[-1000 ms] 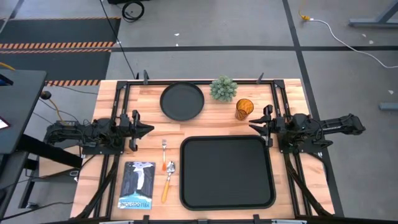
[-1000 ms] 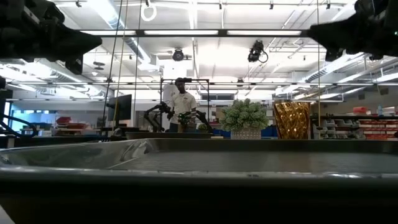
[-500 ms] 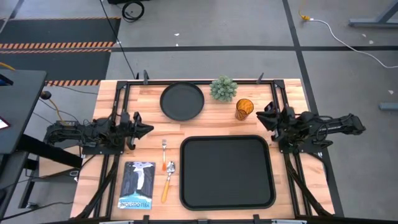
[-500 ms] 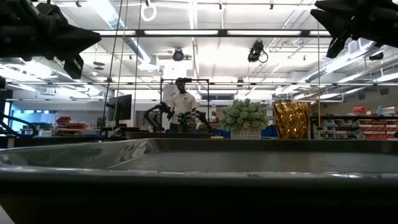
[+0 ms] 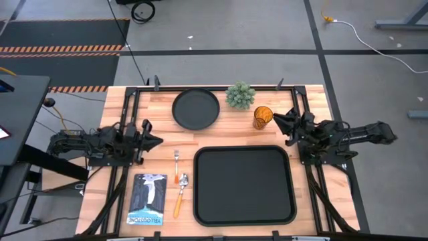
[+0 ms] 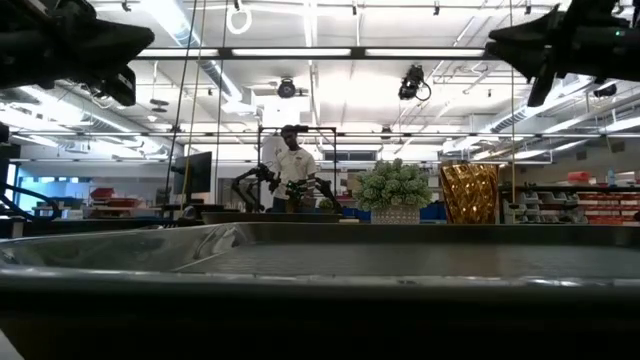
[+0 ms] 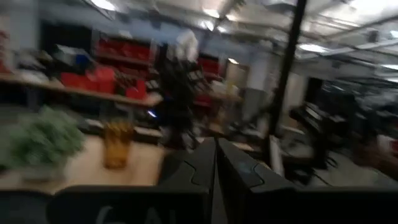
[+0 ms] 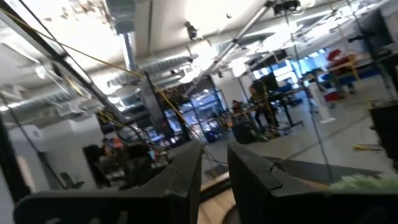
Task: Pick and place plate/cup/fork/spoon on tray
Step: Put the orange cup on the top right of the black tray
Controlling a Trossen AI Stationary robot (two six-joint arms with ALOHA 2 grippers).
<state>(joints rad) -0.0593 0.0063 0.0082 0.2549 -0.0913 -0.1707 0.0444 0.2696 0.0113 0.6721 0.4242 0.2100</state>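
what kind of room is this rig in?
Looks like a robotics lab or workshop, open-plan. Bare ducting and strip lights run overhead, shelves of red bins line a wall, and a person stands at another set of robot arms behind the wooden table.

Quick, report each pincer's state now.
Left pincer: closed, holding nothing.
Right pincer: open, holding nothing, near the cup.

We see a wooden table [image 5: 221,130] on a grey concrete floor [image 5: 221,27] crossed by dark tape lines. Beyond the table, ceiling strip lights [image 6: 310,52] glow, shelves [image 6: 600,205] line the far wall, and a person [image 6: 293,165] stands.
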